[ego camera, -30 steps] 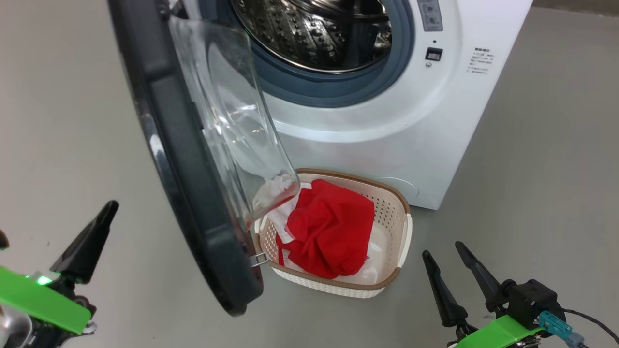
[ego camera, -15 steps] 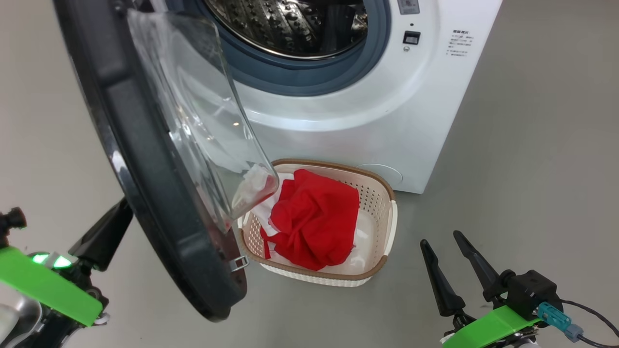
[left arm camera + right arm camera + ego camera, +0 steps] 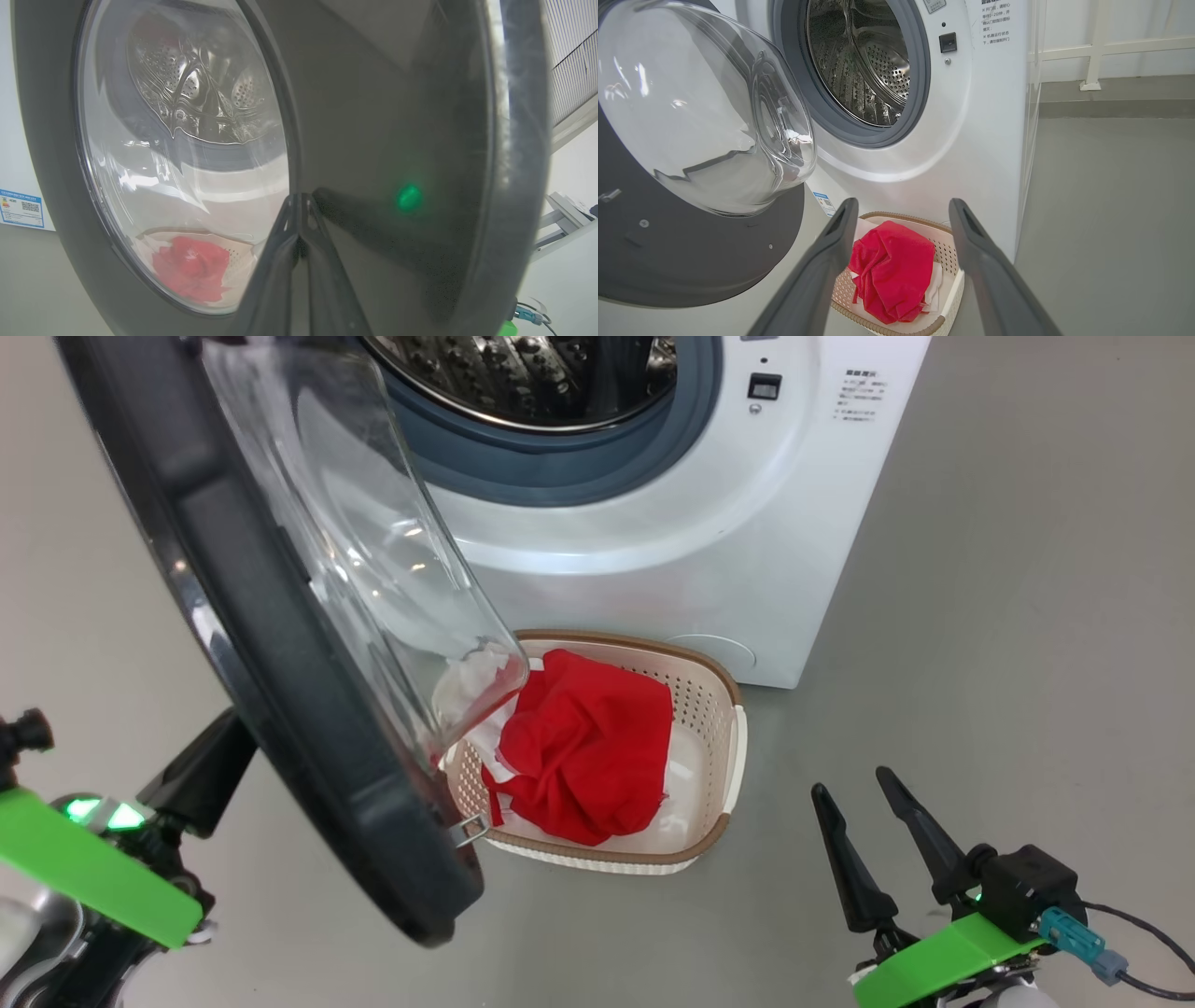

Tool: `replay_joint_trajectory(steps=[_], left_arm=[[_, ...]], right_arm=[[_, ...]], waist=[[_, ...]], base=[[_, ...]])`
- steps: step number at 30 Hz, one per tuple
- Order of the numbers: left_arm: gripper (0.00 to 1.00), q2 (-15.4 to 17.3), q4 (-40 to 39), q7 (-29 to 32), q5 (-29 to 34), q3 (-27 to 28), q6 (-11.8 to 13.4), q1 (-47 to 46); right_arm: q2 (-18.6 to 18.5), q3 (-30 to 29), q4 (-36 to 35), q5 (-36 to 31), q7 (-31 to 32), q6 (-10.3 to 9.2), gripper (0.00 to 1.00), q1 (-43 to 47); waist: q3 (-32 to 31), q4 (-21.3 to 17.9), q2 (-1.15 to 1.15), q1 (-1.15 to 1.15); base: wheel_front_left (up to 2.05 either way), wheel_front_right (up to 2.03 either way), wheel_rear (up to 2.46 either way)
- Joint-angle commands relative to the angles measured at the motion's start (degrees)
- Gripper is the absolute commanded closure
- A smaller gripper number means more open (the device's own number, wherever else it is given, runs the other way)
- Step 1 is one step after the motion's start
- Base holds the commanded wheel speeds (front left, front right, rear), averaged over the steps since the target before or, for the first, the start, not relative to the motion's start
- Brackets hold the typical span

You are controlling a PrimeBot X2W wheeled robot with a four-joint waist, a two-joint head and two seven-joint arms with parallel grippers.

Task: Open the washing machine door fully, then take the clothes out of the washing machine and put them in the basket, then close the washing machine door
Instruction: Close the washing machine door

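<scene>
I count one washer (image 3: pixel 653 551), one door (image 3: pixel 280 644), one basket (image 3: pixel 719 709) and one heap of clothes (image 3: pixel 583 756). I cannot tell how many garments are in the heap, which is crumpled red cloth with white parts at its edges.

The door stands open, swung out on the left of the head view with its inner face and glass bowl (image 3: pixel 373 541) toward the machine. The steel drum (image 3: pixel 523 373) shows inside the grey ring (image 3: pixel 560 476).

The basket sits on the floor (image 3: pixel 980 663), just in front of the washer's base. The clothes lie inside it, toward its left end. In the head view the bowl's lower edge overlaps that end, and the door's metal latch (image 3: pixel 470 829) sits near the basket's corner.

I have two grippers. The left gripper (image 3: pixel 299 200) is behind the door on its outer side. Its two fingers (image 3: pixel 275 261) are pressed together with nothing between them, and their tips are at the glossy black face, touching it or just short of it. A green light (image 3: pixel 409 198) is mirrored there. In the head view one finger (image 3: pixel 201 775) shows, its tip hidden by the rim.

The right gripper (image 3: pixel 850 779) hangs low on the right, well apart from the basket. Its two fingers are spread and hold nothing. In its wrist view they frame the basket (image 3: pixel 948 261) and clothes (image 3: pixel 889 266), with one blue label (image 3: pixel 824 203) low on the washer.
</scene>
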Motion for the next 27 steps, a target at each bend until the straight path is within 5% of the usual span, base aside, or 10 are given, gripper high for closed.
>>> replay_joint_trajectory(steps=[1,27], left_arm=[[1.0,2.3,-2.1,-0.6,-0.1,2.2,-0.4,-3.6],[1.0,-0.9,4.3,-2.1,1.7,-7.8,-0.4,-21.0]], right_arm=[[0.1,1.2,-1.6,-0.5,-0.4,0.26,0.0,-2.1],[0.2,1.7,-3.7,2.9,-0.4,0.26,0.0,-6.0]], waist=[[0.3,-0.3,0.0,0.0],[7.5,-10.3,0.0,0.0]], base=[[0.0,0.0,0.0],[0.0,0.0,0.0]])
